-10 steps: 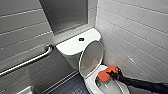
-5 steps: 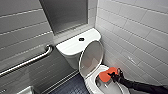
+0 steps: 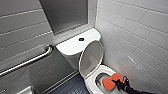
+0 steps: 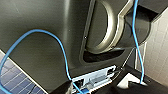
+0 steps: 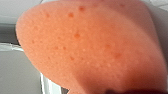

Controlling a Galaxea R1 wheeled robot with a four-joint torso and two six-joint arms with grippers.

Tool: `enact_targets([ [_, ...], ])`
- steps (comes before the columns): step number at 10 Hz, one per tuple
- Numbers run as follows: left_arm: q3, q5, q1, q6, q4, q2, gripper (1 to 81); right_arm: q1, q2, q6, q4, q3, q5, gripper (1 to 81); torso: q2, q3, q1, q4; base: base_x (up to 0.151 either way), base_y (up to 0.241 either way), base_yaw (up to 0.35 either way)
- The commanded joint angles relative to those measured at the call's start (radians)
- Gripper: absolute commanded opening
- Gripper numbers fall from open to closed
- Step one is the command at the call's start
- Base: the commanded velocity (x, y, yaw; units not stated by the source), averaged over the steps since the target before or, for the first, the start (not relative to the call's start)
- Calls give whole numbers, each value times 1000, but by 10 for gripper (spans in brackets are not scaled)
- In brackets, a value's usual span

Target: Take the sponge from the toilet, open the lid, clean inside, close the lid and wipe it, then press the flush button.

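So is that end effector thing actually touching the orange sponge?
Touching. In the head view, the right end effector has its dark fingers closed over the edge of the sponge, with no gap between them.

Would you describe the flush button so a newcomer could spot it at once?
Find the white toilet in the tiled corner; behind its raised lid lies the flat tank cover. The flush button is the only small dark spot on that white top.

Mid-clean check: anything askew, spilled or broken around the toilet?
Nothing stands out. The lid is raised beside the tank, the right gripper holds the sponge over the bowl, and no spill or damage shows.
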Motion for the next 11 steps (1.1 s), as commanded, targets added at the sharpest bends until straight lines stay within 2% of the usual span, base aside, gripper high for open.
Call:
enact_targets([
  [1, -3, 33, 49, 8, 18, 1, 811, 35, -81, 9, 4, 66, 22, 10, 0, 0, 0, 0, 0, 0, 0],
  [7, -37, 19, 49, 18, 19, 28, 811, -144, -211, 8, 1, 204, 200, 10, 0, 0, 0, 0, 0, 0, 0],
  [11, -37, 19, 51, 36, 19, 38, 811, -292, -253, 2, -6, 290, 324, 10, -1, 0, 0, 0, 0, 0, 0],
])
